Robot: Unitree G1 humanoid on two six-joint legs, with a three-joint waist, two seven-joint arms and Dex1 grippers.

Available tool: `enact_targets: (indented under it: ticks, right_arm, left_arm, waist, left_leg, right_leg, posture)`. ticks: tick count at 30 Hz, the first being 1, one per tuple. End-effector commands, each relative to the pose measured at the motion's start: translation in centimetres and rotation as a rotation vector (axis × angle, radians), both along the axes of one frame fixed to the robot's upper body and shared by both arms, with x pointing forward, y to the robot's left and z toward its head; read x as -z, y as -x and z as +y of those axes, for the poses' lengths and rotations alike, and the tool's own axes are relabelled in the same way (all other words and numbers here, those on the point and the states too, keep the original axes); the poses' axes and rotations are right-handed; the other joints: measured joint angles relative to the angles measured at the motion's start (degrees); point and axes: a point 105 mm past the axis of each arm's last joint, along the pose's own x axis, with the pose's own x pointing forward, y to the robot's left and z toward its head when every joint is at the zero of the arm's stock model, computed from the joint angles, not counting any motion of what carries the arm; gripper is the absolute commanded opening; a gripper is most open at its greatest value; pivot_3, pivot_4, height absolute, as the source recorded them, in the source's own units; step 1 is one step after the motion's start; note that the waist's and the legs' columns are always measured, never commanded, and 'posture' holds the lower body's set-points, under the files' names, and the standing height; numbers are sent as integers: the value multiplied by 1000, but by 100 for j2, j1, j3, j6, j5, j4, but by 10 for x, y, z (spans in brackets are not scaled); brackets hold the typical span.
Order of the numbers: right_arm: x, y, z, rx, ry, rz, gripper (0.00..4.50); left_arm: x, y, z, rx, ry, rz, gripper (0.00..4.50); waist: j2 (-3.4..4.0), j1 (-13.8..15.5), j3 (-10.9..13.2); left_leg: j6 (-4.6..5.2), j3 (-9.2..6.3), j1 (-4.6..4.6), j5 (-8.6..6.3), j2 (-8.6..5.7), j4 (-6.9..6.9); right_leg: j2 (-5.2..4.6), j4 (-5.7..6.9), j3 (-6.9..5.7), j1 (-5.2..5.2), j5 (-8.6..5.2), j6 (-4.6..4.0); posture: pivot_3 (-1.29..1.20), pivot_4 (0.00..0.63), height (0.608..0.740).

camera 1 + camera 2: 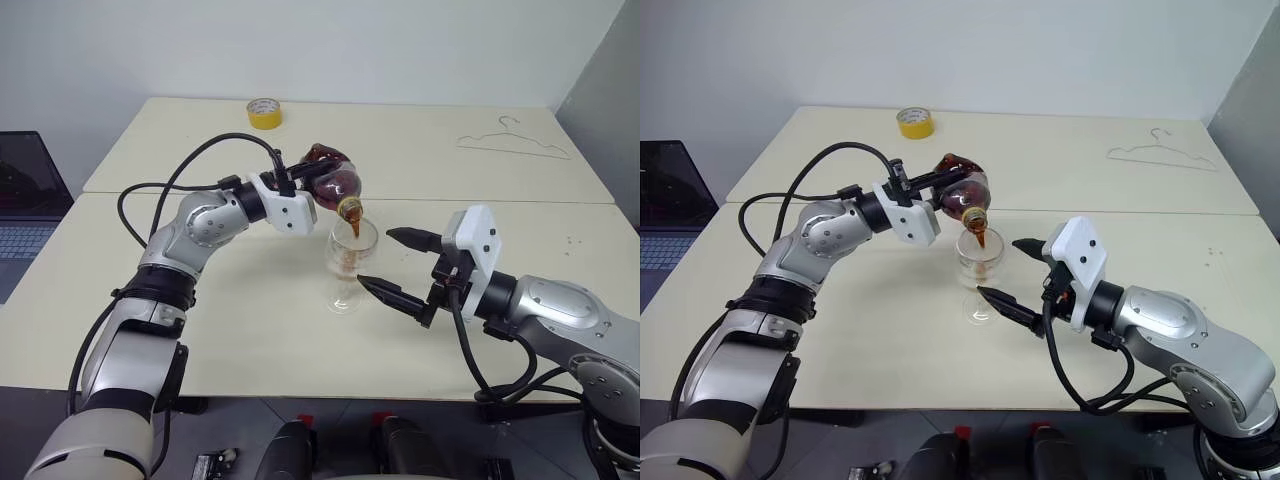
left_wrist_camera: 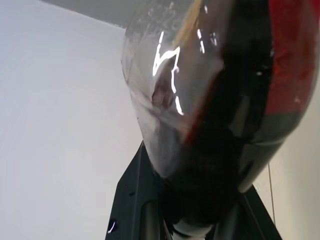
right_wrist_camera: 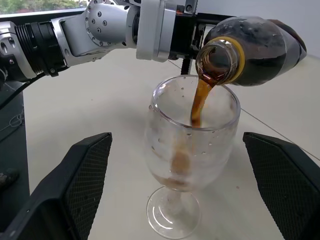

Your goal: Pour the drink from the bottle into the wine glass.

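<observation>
— Brown drink (image 3: 200, 102) is running in a thin stream from the bottle (image 1: 333, 178) into the wine glass (image 3: 192, 150). Your left gripper (image 1: 303, 185) is pinched on the bottle's body and holds it tipped, mouth just above the rim.

— And my right gripper (image 1: 400, 265)?

— Spread wide, a finger on either side of the glass and clear of it; the glass stands on the table (image 1: 250, 330) between them. I'd judge the pour is only begun: just a little liquid sits in the bowl.

— How do I do it well?

— Keep the mouth over the middle of the bowl and tip slowly, so the stream doesn't wander over the rim.

— Anything in the way?

— No. A yellow tape roll (image 1: 264, 113) and a wire hanger (image 1: 515, 143) lie well beyond both grippers; a laptop (image 1: 25, 200) sits far to the left.
</observation>
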Motion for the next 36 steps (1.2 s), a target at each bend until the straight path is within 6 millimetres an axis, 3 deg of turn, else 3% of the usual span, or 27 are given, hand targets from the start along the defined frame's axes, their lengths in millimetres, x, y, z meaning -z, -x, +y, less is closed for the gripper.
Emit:
enact_targets:
  ticks: [1, 36]
  right_arm:
    - [-10, 3, 1, -12, -9, -45, 4500]
    - [-9, 5, 0, -18, -8, -39, 4500]
  left_arm:
    - [-27, 4, 0, 18, 29, -104, 510]
    - [-35, 9, -5, 49, 22, -164, 510]
  waist:
    - [0, -5, 0]
    - [0, -47, 0]
  left_leg:
    - [0, 0, 0, 0, 0, 0]
    - [0, 0, 0, 0, 0, 1]
  right_leg:
    - [0, 0, 0, 0, 0, 0]
    - [0, 3, 0, 0, 0, 0]
  posture:
    - [0, 150, 740]
    - [0, 150, 740]
